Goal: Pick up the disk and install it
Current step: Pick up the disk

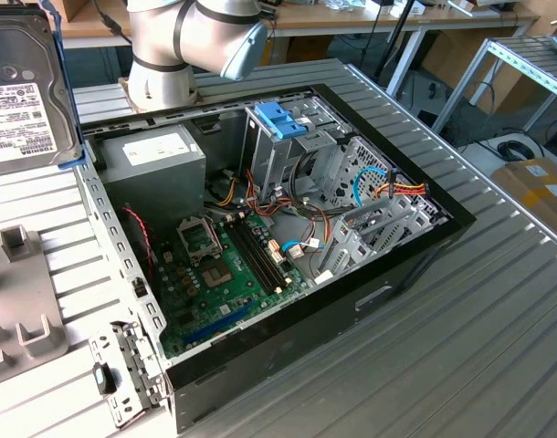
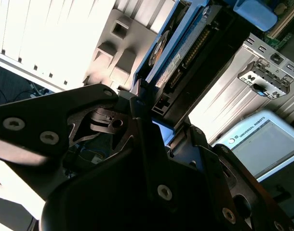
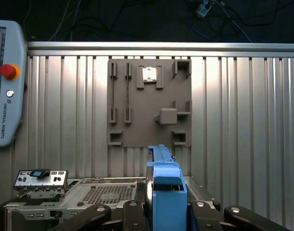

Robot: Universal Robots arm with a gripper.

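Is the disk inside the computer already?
No, in the exterior view the disk is outside the open computer case, over at the exterior view's left.

Disk [image 1: 23, 91] partly beyond exterior view's edge

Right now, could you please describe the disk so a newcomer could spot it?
Find the open computer case on the ribbed table; at the exterior view's upper left, the gripper holds the disk. It is a flat silver slab with a white label and light blue frame, unlike the boxy grey power supply inside the case.
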